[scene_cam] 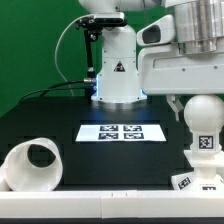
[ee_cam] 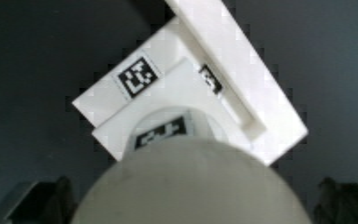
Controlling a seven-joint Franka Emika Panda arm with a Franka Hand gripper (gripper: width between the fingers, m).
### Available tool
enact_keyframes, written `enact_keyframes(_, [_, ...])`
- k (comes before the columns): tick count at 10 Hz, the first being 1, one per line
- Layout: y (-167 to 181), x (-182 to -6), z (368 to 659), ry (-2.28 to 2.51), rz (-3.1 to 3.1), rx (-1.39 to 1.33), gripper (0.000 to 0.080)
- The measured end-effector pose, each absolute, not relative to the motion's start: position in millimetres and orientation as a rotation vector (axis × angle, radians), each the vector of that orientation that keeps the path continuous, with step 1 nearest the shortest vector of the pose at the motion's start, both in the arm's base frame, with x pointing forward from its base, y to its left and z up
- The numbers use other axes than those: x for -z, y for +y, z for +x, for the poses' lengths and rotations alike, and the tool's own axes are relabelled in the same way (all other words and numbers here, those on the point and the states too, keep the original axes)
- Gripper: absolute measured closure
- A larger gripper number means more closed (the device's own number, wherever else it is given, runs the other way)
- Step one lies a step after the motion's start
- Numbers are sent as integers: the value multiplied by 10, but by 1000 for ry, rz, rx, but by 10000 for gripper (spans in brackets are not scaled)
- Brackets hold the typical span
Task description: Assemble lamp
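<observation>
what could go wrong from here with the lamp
The bulb stands upright over the base; a sideways push might tip it. In the wrist view the bulb hides where the two meet, so misalignment could go unnoticed. The shade lies on its side and may roll.

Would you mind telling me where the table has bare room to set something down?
Bare black table lies between the shade and the marker board, and behind that board up to the robot's pedestal. The exterior view's right is crowded: the bulb and the base stand close together there.
</observation>
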State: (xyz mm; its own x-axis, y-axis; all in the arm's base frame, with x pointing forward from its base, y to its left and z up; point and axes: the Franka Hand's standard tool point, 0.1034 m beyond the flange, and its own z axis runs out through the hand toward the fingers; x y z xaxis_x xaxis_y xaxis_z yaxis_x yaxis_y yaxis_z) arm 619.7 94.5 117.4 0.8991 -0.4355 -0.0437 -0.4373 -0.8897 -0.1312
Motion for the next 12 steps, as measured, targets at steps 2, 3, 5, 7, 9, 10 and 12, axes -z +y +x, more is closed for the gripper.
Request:
enact_keyframes(2, [978, -1188, 6214, 122, -3014, -43, 101])
enact_keyframes(3, [973, -1185, 6221, 72, -3014, -34, 101])
enact_keyframes(5, [960, -1182, 6222, -180, -3017, -17, 100])
enact_keyframes(7, [958, -1182, 6265, -762, -2996, 40, 100])
enact_keyframes(9, [971, -1186, 6276, -745, -2998, 50, 129])
enact_keyframes(10, [971, -1186, 6277, -751, -2997, 50, 129])
enact_keyframes(12, [975, -1187, 6277, -562, -3032, 45, 228])
